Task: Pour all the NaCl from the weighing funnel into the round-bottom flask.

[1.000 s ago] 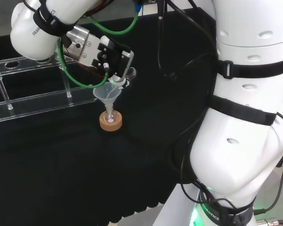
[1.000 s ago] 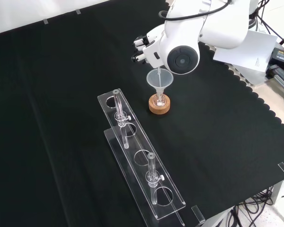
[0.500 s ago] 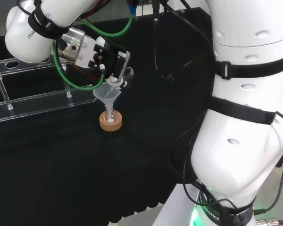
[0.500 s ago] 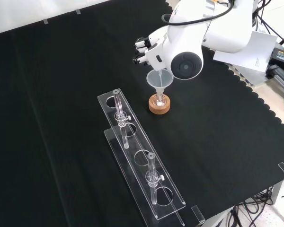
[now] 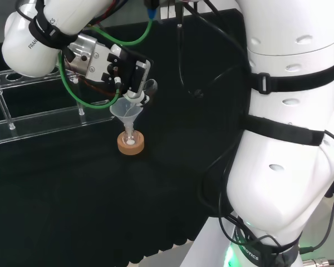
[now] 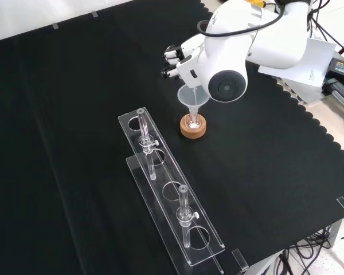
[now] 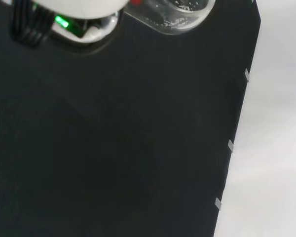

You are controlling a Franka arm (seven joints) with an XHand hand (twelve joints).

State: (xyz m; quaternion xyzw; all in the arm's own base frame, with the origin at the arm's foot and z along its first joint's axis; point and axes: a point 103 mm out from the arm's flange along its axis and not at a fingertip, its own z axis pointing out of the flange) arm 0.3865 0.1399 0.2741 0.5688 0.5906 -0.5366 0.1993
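Observation:
In the head view the black and white hand (image 5: 129, 71) is shut on a clear weighing funnel (image 5: 151, 87), held tilted just above the rim of a clear plastic funnel (image 5: 125, 113). That funnel stands in the neck of a small round-bottom flask (image 5: 130, 139) on a cork ring (image 5: 130, 146); some white powder lies in the flask. In the front view the hand's fingers (image 6: 173, 59) sit above and left of the plastic funnel (image 6: 192, 98), flask (image 6: 192, 121) and cork ring (image 6: 193, 130). The wrist view shows the weighing funnel's clear bowl (image 7: 180, 12) with a few white grains clinging inside.
A long clear acrylic rack (image 6: 171, 201) holding glass pieces lies in front of the flask in the front view, and at the left (image 5: 33, 114) in the head view. The arm's white link with its grey cap (image 6: 225, 86) hangs beside the funnel. The cloth's scalloped edge (image 6: 309, 129) runs at the front view's right.
The hand and forearm have shifted slightly left in the head view, with the weighing funnel still over the plastic funnel. In the front view the grey-capped link has swung down and right.

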